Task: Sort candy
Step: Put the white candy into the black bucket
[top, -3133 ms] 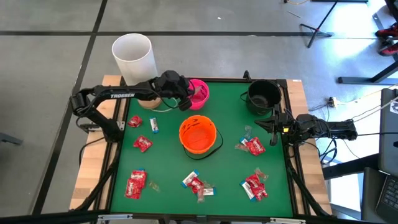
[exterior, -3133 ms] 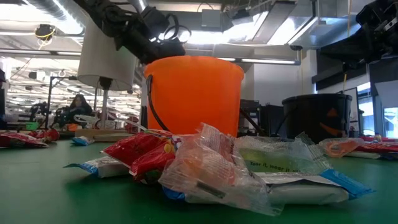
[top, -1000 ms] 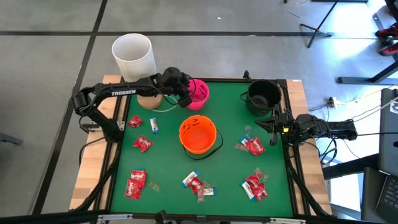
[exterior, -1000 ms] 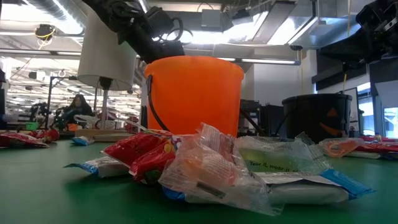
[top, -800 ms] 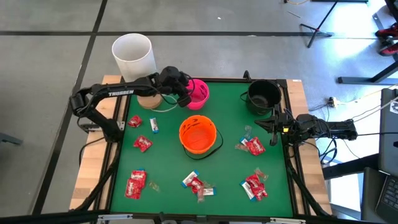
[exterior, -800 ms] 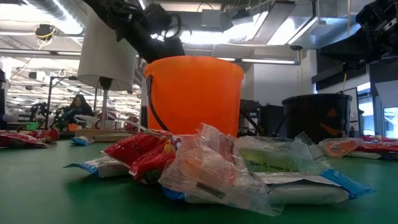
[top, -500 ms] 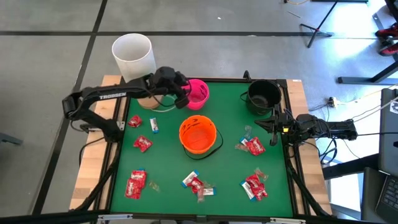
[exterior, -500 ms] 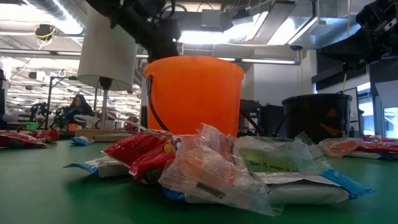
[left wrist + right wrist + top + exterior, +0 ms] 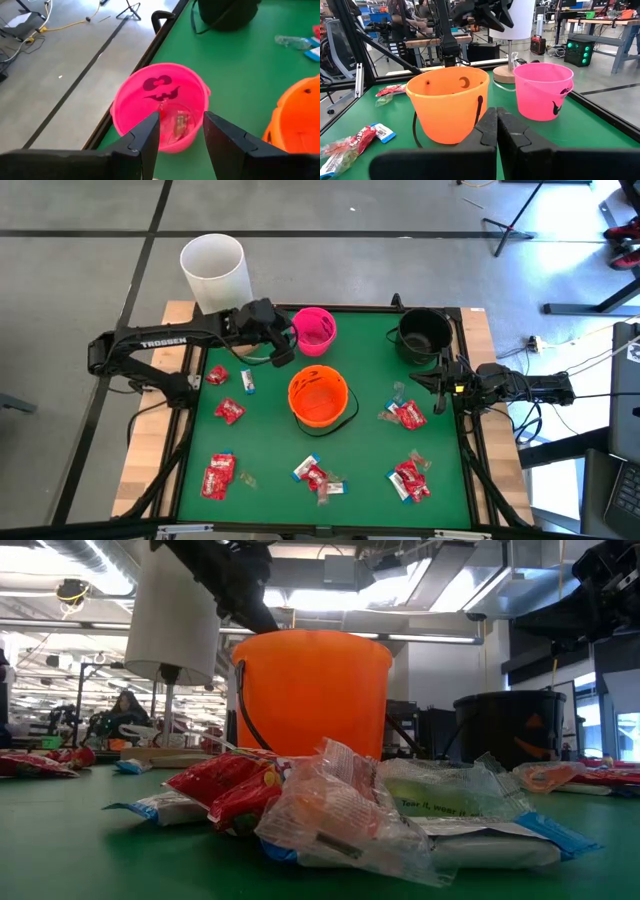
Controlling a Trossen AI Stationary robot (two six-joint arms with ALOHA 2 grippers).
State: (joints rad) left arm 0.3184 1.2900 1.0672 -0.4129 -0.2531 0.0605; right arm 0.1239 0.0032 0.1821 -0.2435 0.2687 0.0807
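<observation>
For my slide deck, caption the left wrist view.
Left tool, open and empty, facing the pink bucket holding one candy.

Candy (image 9: 226, 411) scattered around central bucket (image 9: 318, 396).

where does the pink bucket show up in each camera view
High view: the pink bucket stands at the table's far edge, just beyond the orange bucket.
Low view: not visible; the orange bucket fills the middle.
Left wrist view: pink bucket at centre, a wrapped sweet inside; orange bucket at the picture's right edge.
Right wrist view: pink bucket to the picture's right of the orange bucket.
Shared landmark: the orange bucket.
</observation>
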